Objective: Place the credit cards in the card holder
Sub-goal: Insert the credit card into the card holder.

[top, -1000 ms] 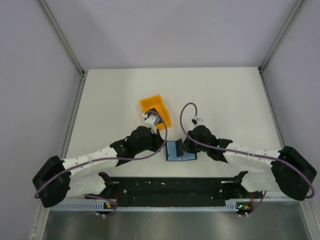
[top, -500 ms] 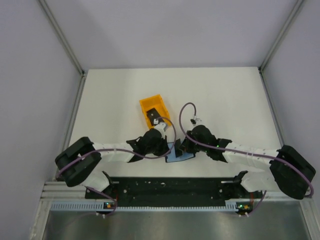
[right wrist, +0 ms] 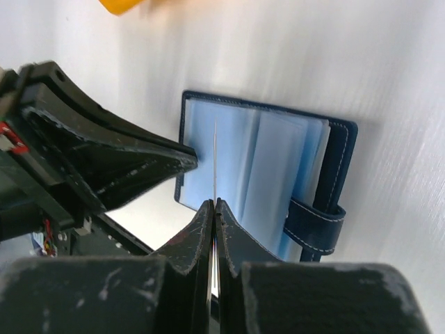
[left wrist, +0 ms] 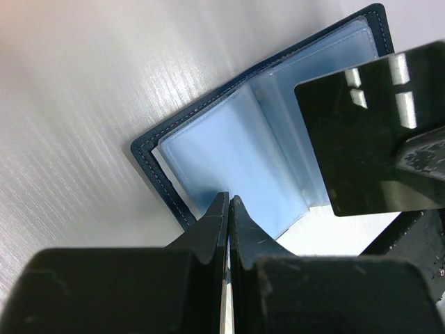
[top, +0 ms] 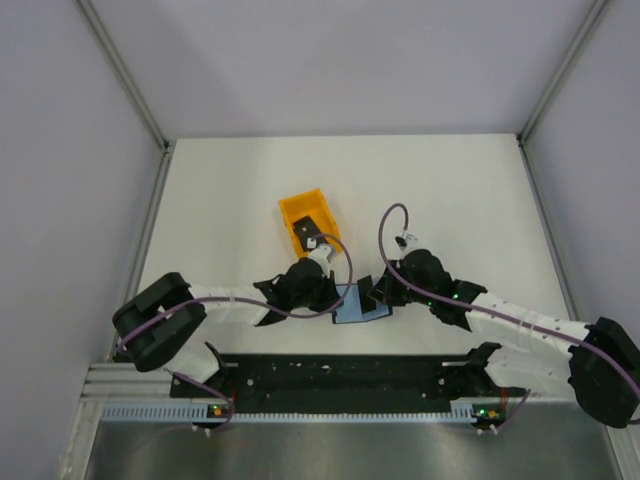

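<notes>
Two credit cards, one card holder, one bin.

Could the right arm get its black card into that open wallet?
Probably yes: the right gripper holds the card right at the open wallet, and the left gripper sits only at one edge.

Card holder flat on table btwn grippers: L gripper at its left edge, R gripper w/ card above it; bin behind, to left.
</notes>
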`<move>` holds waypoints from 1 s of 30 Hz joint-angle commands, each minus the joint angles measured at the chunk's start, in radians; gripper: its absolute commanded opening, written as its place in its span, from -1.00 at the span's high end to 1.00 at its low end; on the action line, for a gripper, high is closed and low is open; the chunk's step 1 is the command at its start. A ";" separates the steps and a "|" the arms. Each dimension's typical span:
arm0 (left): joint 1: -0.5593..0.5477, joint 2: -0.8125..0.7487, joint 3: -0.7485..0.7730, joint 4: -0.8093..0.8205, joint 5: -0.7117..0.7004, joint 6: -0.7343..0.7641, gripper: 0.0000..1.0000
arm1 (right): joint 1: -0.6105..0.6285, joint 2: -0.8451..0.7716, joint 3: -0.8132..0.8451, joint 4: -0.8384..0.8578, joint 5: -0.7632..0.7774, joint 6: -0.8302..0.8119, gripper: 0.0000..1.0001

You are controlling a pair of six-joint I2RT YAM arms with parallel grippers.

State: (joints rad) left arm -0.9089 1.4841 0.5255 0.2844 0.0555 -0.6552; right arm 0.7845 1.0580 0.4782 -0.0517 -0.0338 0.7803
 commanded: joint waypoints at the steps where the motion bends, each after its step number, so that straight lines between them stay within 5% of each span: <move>1: -0.004 0.001 -0.019 0.001 -0.014 0.005 1.00 | -0.017 0.002 -0.019 0.015 -0.087 -0.036 1.00; 14: -0.004 -0.011 -0.013 -0.019 -0.023 0.011 1.00 | -0.028 0.068 -0.075 0.121 -0.084 -0.020 1.00; 30: -0.004 -0.031 -0.016 -0.033 -0.034 0.012 1.00 | -0.028 -0.116 -0.158 0.165 0.048 -0.015 1.00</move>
State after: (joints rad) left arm -0.9096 1.4746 0.5247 0.2665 0.0441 -0.6544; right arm 0.7673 0.9680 0.3206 0.0677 -0.0006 0.7742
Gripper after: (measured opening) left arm 0.027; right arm 0.006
